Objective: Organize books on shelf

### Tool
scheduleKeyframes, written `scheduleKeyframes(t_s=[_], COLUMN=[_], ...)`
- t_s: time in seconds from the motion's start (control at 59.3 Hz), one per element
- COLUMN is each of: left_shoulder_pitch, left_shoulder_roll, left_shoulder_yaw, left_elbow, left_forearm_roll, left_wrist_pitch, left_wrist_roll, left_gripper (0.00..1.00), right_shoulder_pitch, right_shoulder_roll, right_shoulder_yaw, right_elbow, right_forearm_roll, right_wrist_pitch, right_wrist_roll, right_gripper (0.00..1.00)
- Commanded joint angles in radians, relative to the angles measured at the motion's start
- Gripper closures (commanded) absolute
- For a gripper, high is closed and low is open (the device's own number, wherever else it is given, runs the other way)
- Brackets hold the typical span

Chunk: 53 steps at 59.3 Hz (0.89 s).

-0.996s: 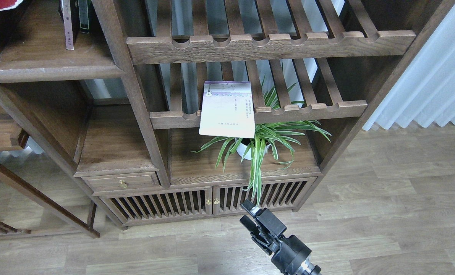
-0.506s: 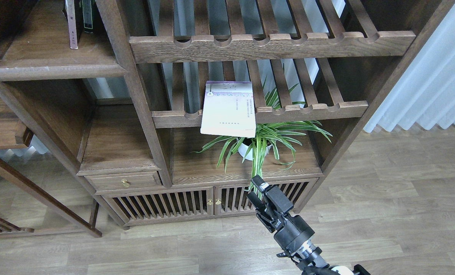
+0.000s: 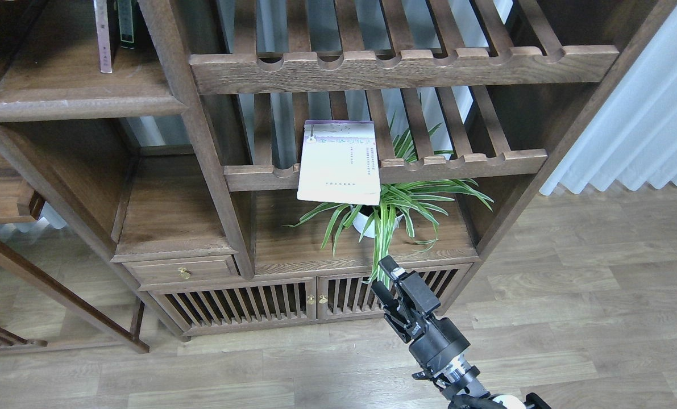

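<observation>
A pale lavender-to-cream book lies flat on the lower slatted rack, its front end overhanging the notched rail. On the solid shelf at the upper left, a book with a pinkish spine stands upright beside a thin dark-green one. My right gripper comes up from the bottom edge and hangs in front of the low cabinet doors, well below the pale book. Its fingers are apart with nothing between them. My left arm is out of view.
A spider plant in a white pot stands on the board under the pale book, its leaves trailing down to my gripper. A second slatted rack lies above. Slatted cabinet doors and a small drawer sit low. White curtain at right.
My right gripper has risen from the bottom edge toward the cabinet front and plant leaves. The pale book has not moved.
</observation>
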State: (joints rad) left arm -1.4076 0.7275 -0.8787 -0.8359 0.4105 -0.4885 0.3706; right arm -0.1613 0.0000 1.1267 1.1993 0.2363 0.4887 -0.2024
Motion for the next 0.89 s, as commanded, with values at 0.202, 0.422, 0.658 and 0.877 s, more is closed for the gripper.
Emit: scheduleKeyframes(t_s=[0.202,0.422,0.658,0.877], left_shoulder_pitch=[0.027,0.032,0.024,0.029], left_shoulder_roll=[-0.011,-0.033,-0.054,-0.074], left_shoulder_yaw=[-0.002,0.007,0.017,0.021], left_elbow=[0.049,0.052,0.05,0.052], left_forearm_roll=[-0.009,0.013,0.088,0.12], left_wrist_pitch=[0.0,0.0,0.0,0.0], left_wrist_roll=[-0.088,-0.09,-0.085,-0.091], left_gripper=[0.95,0.97,0.97,0.96], right_shoulder_pitch=[0.04,0.108,0.161,0.181], right_shoulder_roll=[0.0,0.0,0.0,0.0], right_shoulder_yaw=[-0.005,0.001,0.001,-0.001], right_elbow=[-0.001,0.0,0.003,0.008], right_forearm_roll=[0.026,0.034,0.047,0.089], right_wrist_pitch=[0.0,0.0,0.0,0.0], right_wrist_roll=[0.018,0.023,0.038,0.038], right_gripper=[0.02,0.02,0.02,0.02])
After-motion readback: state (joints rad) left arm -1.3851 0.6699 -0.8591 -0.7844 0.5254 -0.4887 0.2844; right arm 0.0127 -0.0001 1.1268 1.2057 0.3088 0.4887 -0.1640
